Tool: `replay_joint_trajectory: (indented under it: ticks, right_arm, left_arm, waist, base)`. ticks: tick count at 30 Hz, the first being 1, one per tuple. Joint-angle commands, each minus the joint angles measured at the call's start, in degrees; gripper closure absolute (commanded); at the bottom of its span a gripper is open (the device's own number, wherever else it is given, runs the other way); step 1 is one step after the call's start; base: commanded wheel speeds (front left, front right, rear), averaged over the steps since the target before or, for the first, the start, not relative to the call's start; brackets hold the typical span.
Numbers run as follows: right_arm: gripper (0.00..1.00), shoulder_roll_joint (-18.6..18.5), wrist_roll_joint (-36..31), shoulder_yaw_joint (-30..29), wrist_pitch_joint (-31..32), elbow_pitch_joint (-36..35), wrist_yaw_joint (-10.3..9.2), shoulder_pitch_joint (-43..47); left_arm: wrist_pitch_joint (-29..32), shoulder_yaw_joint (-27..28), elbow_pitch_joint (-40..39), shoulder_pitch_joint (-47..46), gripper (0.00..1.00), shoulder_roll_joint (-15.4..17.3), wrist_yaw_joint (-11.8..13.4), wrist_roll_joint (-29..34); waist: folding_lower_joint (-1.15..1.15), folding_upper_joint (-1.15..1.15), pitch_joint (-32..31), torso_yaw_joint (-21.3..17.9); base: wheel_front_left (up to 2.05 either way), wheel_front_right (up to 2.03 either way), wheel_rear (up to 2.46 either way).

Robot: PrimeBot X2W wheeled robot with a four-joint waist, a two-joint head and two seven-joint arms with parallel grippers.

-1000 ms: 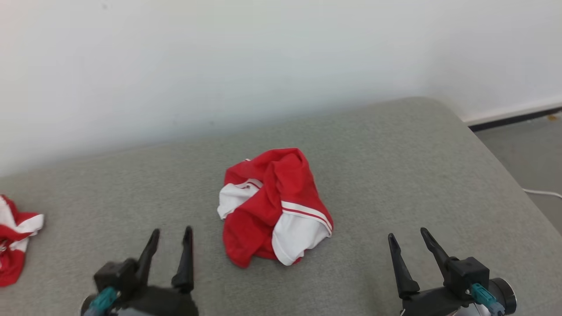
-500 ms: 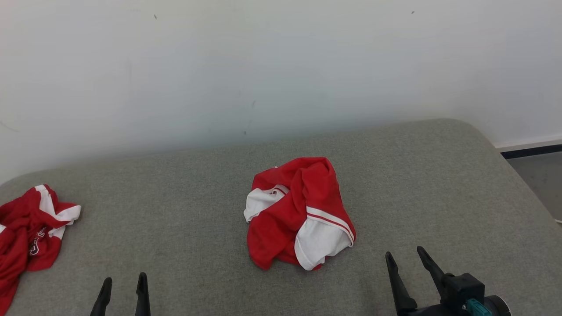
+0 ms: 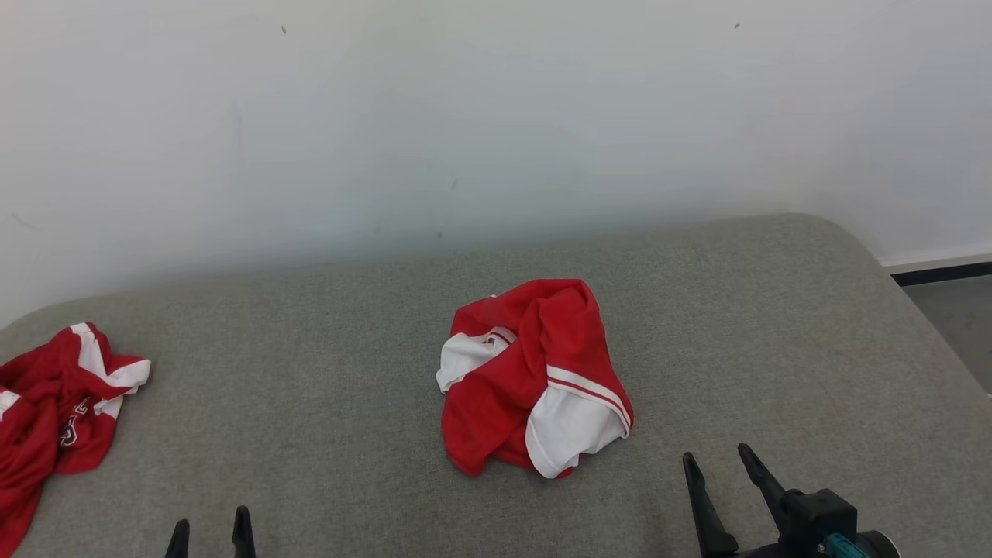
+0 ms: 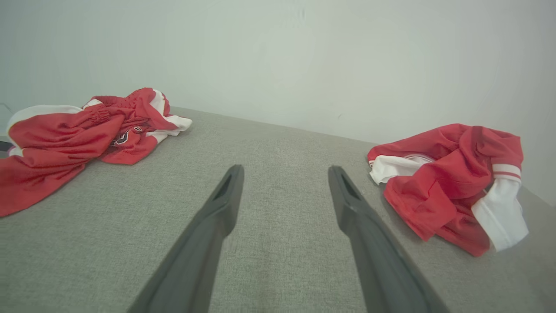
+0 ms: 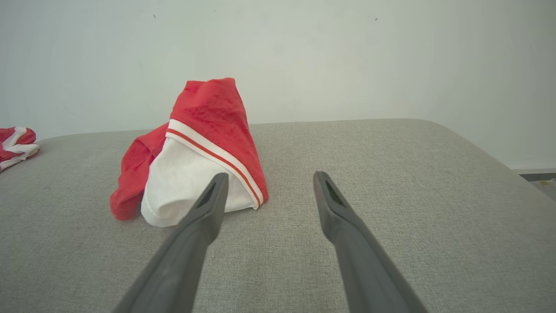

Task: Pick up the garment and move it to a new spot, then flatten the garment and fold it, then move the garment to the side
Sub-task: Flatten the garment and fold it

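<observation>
Grey cushion (image 3: pixel 310 372): crumpled garment (image 3: pixel 535 380) ahead, between left tool (image 3: pixel 211 533) and right tool (image 3: pixel 717 457), seemingly untouched; both spread, empty.

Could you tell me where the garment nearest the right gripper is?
In the head view, the garment lies centrally on the grey surface, ahead-left of the right gripper, right of the other garment.

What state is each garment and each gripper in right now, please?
middle garment: crumpled in a heap, unfolded, not held.
garment on the left: crumpled, unfolded, not held.
left gripper: open, empty.
right gripper: open, empty, apart from the middle garment.
</observation>
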Motion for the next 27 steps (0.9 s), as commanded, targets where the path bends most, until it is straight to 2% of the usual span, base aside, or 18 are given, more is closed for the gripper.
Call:
replay_joint_trajectory:
  ticks: [1,12,17,21,27]
  right_arm:
    - [0.00,-0.06,0.23,-0.15,-0.25,0.08,-0.12,0.23]
    - [0.00,-0.06,1.85,-1.26,1.78,0.54,-0.12,-2.38]
    - [0.00,-0.06,3.24,-1.74,10.74,3.09,-0.12,-9.09]
    - [0.00,-0.21,2.36,-2.72,21.00,8.31,-0.12,-17.62]
    - [0.00,-2.32,1.30,-3.55,28.41,17.31,-0.12,-24.95]
  left_arm:
    - [-0.07,0.26,0.12,0.80,0.00,-0.20,-0.12,0.33]
    - [-0.07,-0.36,0.00,0.23,0.00,-0.81,-0.59,1.21]
    - [-0.07,-1.08,-0.65,-0.23,0.00,-1.03,-0.69,1.70]
    - [-0.06,-2.50,-1.01,-0.60,0.00,-1.17,-1.05,2.27]
    - [0.15,-4.42,-1.05,-1.54,0.00,-1.14,-1.66,2.88]
  waist:
    - [0.00,0.00,0.02,0.22]
    - [0.00,0.00,0.18,1.74]
    - [0.00,0.00,0.95,2.71]
    - [0.00,0.00,2.25,4.64]
    - [0.00,0.00,4.38,7.78]
  base:
    - [0.00,0.00,0.00]
    - [0.00,0.00,0.00]
    - [0.00,0.00,0.00]
    - [0.00,0.00,0.00]
    - [0.00,0.00,0.00]
